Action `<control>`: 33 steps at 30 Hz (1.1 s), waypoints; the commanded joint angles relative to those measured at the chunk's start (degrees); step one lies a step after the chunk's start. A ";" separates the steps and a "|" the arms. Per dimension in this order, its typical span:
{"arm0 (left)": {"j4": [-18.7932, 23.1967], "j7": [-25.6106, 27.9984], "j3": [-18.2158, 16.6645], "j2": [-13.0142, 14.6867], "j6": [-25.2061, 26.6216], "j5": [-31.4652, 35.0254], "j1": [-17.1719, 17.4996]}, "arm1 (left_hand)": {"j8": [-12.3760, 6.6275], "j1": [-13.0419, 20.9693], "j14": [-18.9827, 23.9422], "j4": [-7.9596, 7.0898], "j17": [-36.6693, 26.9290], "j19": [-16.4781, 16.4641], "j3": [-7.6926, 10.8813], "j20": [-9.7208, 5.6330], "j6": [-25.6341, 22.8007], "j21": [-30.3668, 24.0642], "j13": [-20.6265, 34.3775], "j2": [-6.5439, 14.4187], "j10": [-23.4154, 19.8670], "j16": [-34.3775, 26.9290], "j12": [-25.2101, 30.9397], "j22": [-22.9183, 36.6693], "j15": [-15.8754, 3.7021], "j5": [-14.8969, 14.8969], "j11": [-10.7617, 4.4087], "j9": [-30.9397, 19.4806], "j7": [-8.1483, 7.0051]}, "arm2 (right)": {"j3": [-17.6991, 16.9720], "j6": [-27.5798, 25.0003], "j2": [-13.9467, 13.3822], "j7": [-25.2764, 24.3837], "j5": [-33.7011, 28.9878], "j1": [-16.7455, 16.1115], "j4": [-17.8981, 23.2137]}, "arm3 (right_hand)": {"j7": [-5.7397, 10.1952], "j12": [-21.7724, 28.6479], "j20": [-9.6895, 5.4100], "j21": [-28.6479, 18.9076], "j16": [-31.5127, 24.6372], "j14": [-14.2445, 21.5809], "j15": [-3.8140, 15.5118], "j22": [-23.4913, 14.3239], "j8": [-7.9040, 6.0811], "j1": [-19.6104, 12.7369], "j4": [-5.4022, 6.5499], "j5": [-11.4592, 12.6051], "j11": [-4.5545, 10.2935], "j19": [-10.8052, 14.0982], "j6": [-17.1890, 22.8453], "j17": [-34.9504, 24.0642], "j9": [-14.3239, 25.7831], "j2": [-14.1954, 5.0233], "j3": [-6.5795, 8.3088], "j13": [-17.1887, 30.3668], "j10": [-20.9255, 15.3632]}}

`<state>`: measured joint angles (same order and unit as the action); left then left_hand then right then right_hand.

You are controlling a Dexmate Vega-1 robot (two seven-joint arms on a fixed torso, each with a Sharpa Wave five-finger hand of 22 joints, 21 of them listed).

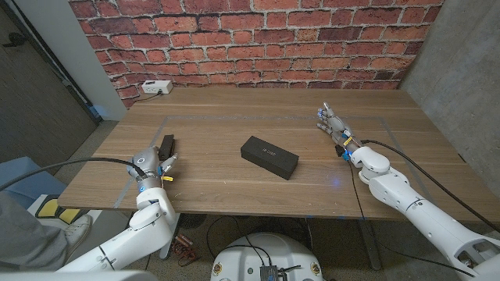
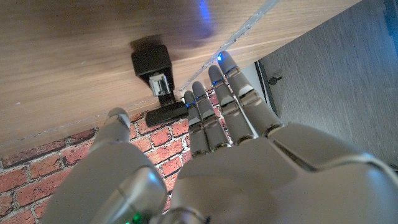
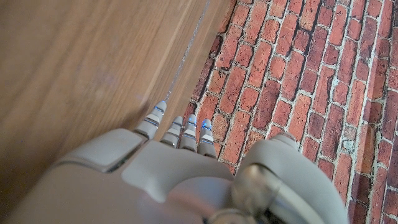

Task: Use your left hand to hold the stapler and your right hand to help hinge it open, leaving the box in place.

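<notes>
Stapler (image 2: 157, 78) shows hinged open beyond the empty, spread left hand (image 2: 205, 155); right hand (image 1: 332, 125) also empty, fingers extended.

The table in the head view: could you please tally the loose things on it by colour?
Black: 2, the stapler by the left hand and the box mid-table.
White: 1, a small device at the far left edge.
Total: 3.
</notes>
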<state>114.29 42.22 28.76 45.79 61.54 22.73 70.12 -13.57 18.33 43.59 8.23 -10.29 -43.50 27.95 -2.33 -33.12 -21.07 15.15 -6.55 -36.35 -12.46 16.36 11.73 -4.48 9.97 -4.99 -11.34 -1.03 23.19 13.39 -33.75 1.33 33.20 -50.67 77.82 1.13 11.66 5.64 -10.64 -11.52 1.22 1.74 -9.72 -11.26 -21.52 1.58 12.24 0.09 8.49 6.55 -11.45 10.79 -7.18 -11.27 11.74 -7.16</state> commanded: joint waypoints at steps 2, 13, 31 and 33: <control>0.38 0.91 0.47 -1.08 2.96 -1.16 -0.75 | -0.85 -0.67 2.65 -0.57 -0.10 -0.74 0.14 -0.03 -2.73 -0.55 0.08 0.49 -2.36 -0.83 0.71 0.00 -6.90 0.16 -0.10 -0.11 0.01 | 0.22 0.07 -0.10 0.89 -0.04 0.60 -0.77 | -0.30 0.14 0.10 -0.39 -0.28 -0.10 1.21 -0.19 -0.10 0.50 0.04 -0.15 -0.10 0.40 0.40 -0.12 0.09 0.03 0.16 0.09 -0.21; 0.28 1.82 0.07 -0.79 3.05 -2.19 -0.64 | -1.09 -0.90 3.52 -0.68 -0.06 -0.93 0.14 0.01 -4.03 -0.62 0.14 0.66 -3.14 -0.83 0.80 0.01 -7.25 0.15 -0.01 -0.14 0.04 | 0.84 -0.22 0.59 1.36 -0.24 1.70 -1.78 | -0.22 0.15 0.12 -0.39 -0.34 0.01 1.24 -0.19 -0.11 0.47 0.00 -0.17 -0.05 0.43 0.46 -0.10 0.09 -0.03 0.27 0.09 -0.25; 0.68 3.38 -1.78 -1.44 3.46 -4.02 0.25 | -1.53 -2.38 5.80 -1.50 -0.15 -1.73 -0.13 0.27 -6.66 -0.94 -0.01 1.36 -5.24 -1.16 1.00 0.05 -6.90 0.16 0.51 -0.20 0.87 | 2.05 -0.68 1.57 2.29 -0.92 3.62 -3.78 | -0.12 0.13 0.13 -0.39 -0.32 -0.02 1.25 -0.19 -0.15 0.33 -0.13 -0.21 0.08 0.43 0.61 -0.06 0.09 -0.10 0.48 0.09 -0.25; 0.82 3.23 -1.93 -1.41 3.65 -4.37 0.39 | -1.73 -2.08 6.33 -1.45 -0.12 -1.90 0.23 0.30 -7.43 -1.01 -0.04 1.95 -5.89 -1.23 1.12 0.06 -6.90 0.19 0.41 -0.22 0.75 | 2.13 -0.60 1.62 2.39 -1.01 3.76 -3.96 | -0.10 0.13 0.13 -0.39 -0.34 0.02 1.24 -0.19 -0.15 0.33 -0.13 -0.22 0.07 0.44 0.63 -0.06 0.09 -0.09 0.49 0.09 -0.24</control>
<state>114.76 45.03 27.85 44.60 64.83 19.64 69.82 -14.86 16.13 49.04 6.91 -10.27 -44.64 27.72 -2.04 -39.50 -21.55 15.17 -5.41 -41.33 -13.38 17.01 11.73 -6.15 9.96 -4.64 -11.33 -0.23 24.75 12.89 -32.55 3.07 32.54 -47.79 74.83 0.92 11.66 5.64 -10.64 -11.52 1.22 1.74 -9.72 -11.26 -21.52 1.34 12.24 0.10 8.49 6.76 -11.46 10.79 -7.18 -11.04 11.74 -7.16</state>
